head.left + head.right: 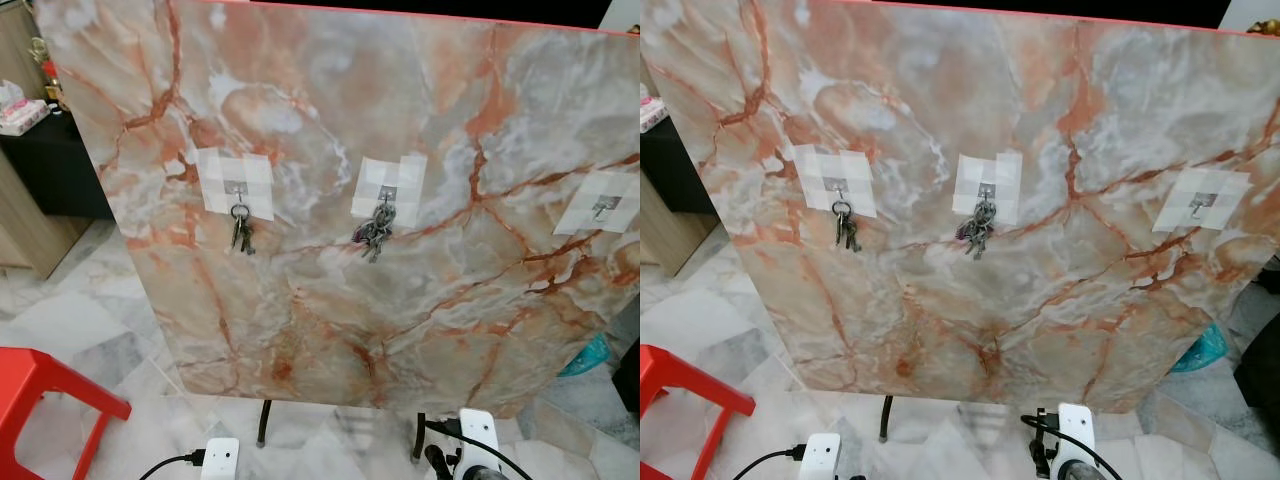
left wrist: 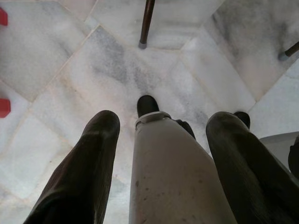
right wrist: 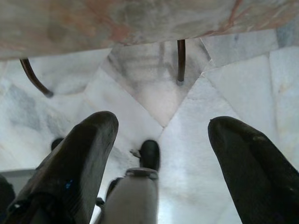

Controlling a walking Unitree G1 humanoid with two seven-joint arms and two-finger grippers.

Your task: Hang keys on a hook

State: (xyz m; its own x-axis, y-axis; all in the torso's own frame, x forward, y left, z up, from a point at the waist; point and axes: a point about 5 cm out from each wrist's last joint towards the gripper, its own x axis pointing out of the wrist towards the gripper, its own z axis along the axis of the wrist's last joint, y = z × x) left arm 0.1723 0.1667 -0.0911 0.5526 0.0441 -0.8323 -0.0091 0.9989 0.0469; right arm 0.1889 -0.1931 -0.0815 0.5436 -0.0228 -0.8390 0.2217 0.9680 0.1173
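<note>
A marble-patterned board [image 1: 330, 130] stands upright before me with three hooks taped to it. A small bunch of keys [image 1: 241, 232] hangs from the left hook [image 1: 237, 189]. A bigger bunch of keys [image 1: 374, 232] hangs from the middle hook [image 1: 386, 192]. The right hook [image 1: 599, 207] is bare. Both arms hang low by the floor. My left gripper [image 2: 161, 135] is open with nothing between its fingers, pointing down at the floor tiles. My right gripper [image 3: 161, 140] is open too and holds nothing, below the board's lower edge.
A red plastic stool [image 1: 45, 395] stands at the lower left on the marble floor [image 1: 120, 330]. The board rests on thin dark metal legs [image 1: 264, 422]. A dark cabinet [image 1: 50, 160] with a pink box sits at the far left. A teal object [image 1: 585, 355] lies at the right.
</note>
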